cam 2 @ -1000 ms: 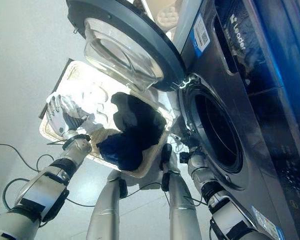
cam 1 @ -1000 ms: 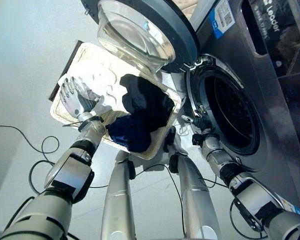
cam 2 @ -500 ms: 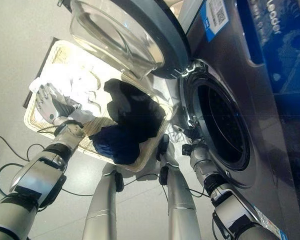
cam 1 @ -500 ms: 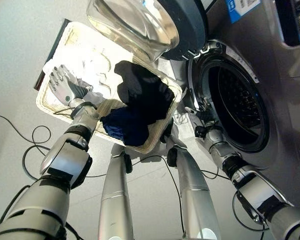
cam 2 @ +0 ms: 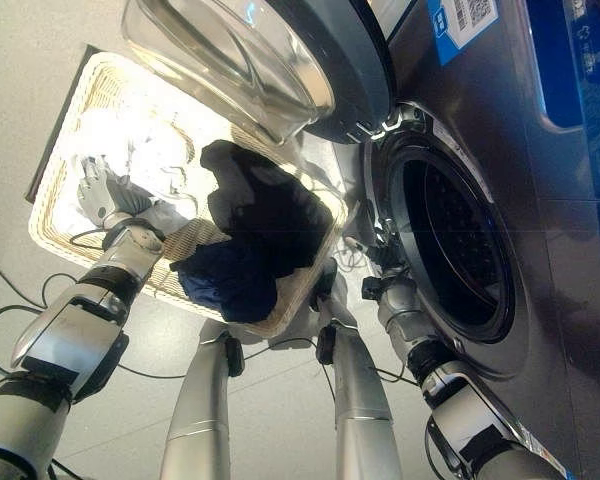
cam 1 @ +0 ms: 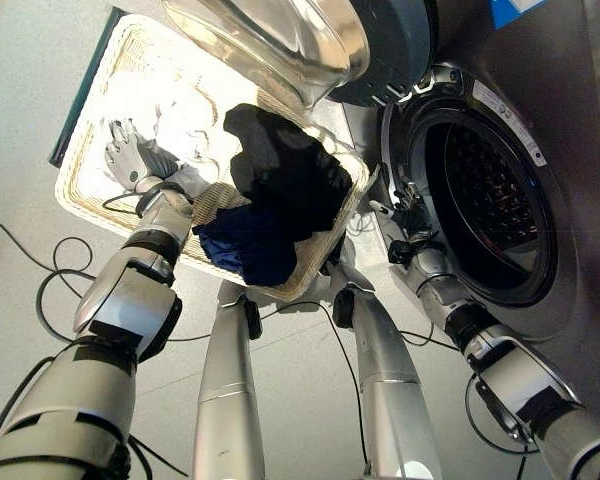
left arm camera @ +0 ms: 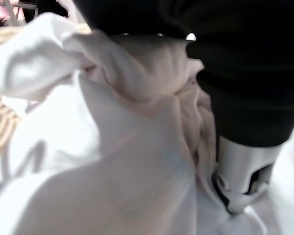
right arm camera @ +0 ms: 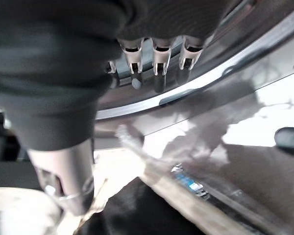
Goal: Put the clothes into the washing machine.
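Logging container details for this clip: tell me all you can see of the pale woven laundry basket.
The pale woven laundry basket is rectangular and wicker-like, with low walls, standing on the floor beside the washing machine's open porthole door, which overhangs one corner. It holds bright white cloth at one end and black and dark blue garments at the other, the blue spilling onto the rim. The left hand rests in the white cloth.

drum mouth [cam 1: 485,205]: open, unblocked | door [cam 1: 310,40]: swung over laundry basket [cam 1: 75,190], overhanging its far side
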Tool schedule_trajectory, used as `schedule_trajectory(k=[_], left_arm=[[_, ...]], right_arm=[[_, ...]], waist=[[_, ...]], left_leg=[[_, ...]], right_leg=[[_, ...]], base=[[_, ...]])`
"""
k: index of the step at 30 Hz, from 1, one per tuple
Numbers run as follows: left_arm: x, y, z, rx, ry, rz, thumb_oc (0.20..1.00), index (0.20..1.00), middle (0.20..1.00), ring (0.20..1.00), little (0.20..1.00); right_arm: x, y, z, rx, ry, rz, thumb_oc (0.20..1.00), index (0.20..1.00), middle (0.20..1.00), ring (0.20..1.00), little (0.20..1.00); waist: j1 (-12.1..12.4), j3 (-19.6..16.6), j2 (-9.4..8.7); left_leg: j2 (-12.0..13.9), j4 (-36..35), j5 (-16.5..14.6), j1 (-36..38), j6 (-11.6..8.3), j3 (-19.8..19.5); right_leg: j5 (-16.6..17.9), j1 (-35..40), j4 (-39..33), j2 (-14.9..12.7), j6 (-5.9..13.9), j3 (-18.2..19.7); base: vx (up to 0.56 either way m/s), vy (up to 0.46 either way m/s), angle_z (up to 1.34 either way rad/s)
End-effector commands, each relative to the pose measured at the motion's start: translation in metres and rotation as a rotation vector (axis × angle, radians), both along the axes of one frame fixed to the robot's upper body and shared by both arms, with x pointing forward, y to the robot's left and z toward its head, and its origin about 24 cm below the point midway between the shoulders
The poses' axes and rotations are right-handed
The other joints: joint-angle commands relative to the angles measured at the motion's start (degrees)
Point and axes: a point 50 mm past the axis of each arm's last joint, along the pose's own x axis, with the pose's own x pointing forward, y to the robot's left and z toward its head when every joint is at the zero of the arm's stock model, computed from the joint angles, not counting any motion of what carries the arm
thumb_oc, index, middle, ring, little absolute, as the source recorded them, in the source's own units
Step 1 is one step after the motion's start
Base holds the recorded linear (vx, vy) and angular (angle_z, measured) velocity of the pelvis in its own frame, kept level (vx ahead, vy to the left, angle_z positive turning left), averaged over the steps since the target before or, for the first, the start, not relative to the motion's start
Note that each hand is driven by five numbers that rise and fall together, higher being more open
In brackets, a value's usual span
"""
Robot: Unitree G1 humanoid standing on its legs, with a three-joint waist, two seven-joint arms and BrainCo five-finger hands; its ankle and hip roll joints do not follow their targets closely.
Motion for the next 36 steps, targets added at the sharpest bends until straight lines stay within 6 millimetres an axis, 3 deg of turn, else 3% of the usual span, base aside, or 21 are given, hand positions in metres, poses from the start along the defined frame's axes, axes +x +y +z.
schedule_trajectory(k=[1, 8, 11, 15, 16, 17, 18, 24, 36], left_arm=[[0.000, 0.003, -0.043, -0.190, 0.231, -0.097, 1.000, 1.000, 1.000, 1.000, 1.000], [0.000, 0.002, -0.039, -0.148, 0.249, -0.071, 1.000, 1.000, 1.000, 1.000, 1.000], [-0.005, 0.012, -0.046, -0.149, 0.338, -0.018, 1.000, 1.000, 1.000, 1.000, 1.000], [-0.004, 0.009, -0.049, -0.175, 0.359, -0.063, 1.000, 1.000, 1.000, 1.000, 1.000], [-0.001, 0.006, -0.047, -0.172, 0.349, -0.097, 0.840, 0.840, 0.840, 0.840, 0.840], [-0.001, 0.005, -0.046, -0.171, 0.335, -0.105, 0.620, 0.620, 0.620, 0.620, 0.620], [0.000, 0.004, -0.044, -0.168, 0.329, -0.123, 0.200, 0.200, 0.200, 0.200, 0.200], [0.003, 0.002, -0.036, -0.165, 0.280, -0.156, 0.200, 0.200, 0.200, 0.200, 0.200], [0.002, 0.000, -0.042, -0.188, 0.267, -0.167, 0.200, 0.200, 0.200, 0.200, 0.200]], right_arm=[[-0.005, -0.002, 0.000, 0.043, -0.027, -0.008, 1.000, 1.000, 1.000, 1.000, 1.000], [-0.005, -0.002, -0.002, 0.053, -0.025, -0.014, 1.000, 1.000, 1.000, 1.000, 1.000], [-0.006, -0.006, -0.001, 0.072, -0.038, -0.034, 1.000, 1.000, 1.000, 1.000, 1.000], [-0.006, -0.007, 0.001, 0.085, -0.051, -0.042, 1.000, 1.000, 1.000, 1.000, 1.000], [-0.006, -0.007, 0.004, 0.089, -0.064, -0.041, 1.000, 1.000, 1.000, 1.000, 1.000], [-0.006, -0.008, 0.005, 0.092, -0.070, -0.040, 1.000, 1.000, 1.000, 1.000, 1.000], [-0.006, -0.007, 0.007, 0.096, -0.075, -0.054, 1.000, 1.000, 1.000, 1.000, 1.000], [-0.006, -0.008, 0.016, 0.091, -0.106, -0.106, 1.000, 1.000, 1.000, 1.000, 1.000], [-0.007, -0.007, 0.015, 0.124, -0.112, -0.117, 1.000, 1.000, 1.000, 1.000, 1.000]], waist=[[-0.39, -1.42, -1.60], [-0.87, -1.42, -1.83], [-1.11, -1.42, -1.95], [-1.31, -1.42, -1.93], [-1.41, -1.42, -1.89], [-1.39, -1.42, -1.86], [-1.36, -1.42, -1.78], [-1.40, -1.42, -1.58], [-1.28, -1.42, -0.98]], left_leg=[[-0.70, 0.86, 1.13, -2.81, -3.85, 2.33], [-0.83, 0.39, 1.33, -3.40, -4.02, 2.66], [-0.69, 0.49, 1.53, -3.69, -3.99, 3.00], [-0.53, 0.63, 1.56, -3.76, -3.93, 3.22], [-0.58, 0.31, 1.63, -3.50, -3.92, 3.52], [-0.59, 0.16, 1.65, -3.41, -3.94, 3.59], [-0.58, -0.12, 1.69, -3.21, -4.01, 3.69], [-0.64, -0.89, 1.71, -2.12, -3.95, 4.27], [-1.04, -0.49, 1.26, 0.01, -3.56, 5.00]], right_leg=[[2.78, -0.37, -1.64, 0.38, 8.33, 1.31], [3.51, -0.94, -2.77, 0.72, 8.69, 1.43], [3.63, -1.17, -2.75, 0.73, 8.59, 1.50], [3.83, -1.43, -2.52, 0.78, 8.70, 1.62], [4.01, -1.33, -2.80, 0.90, 8.74, 1.68], [4.07, -1.28, -2.95, 0.89, 8.75, 1.65], [3.99, -1.16, -3.00, 0.92, 8.83, 1.64], [4.16, -0.42, -3.48, 1.07, 8.97, 1.59], [3.76, 1.06, -2.84, 0.74, 8.86, 1.79]], base=[[-0.01, 0.018, -0.05], [0.00, 0.008, -0.01], [-0.01, 0.025, -0.04], [0.00, 0.007, -0.02], [0.00, 0.000, 0.00], [0.00, 0.000, 0.00], [0.00, 0.000, 0.00], [0.00, 0.000, 0.00], [0.00, 0.001, 0.01]])
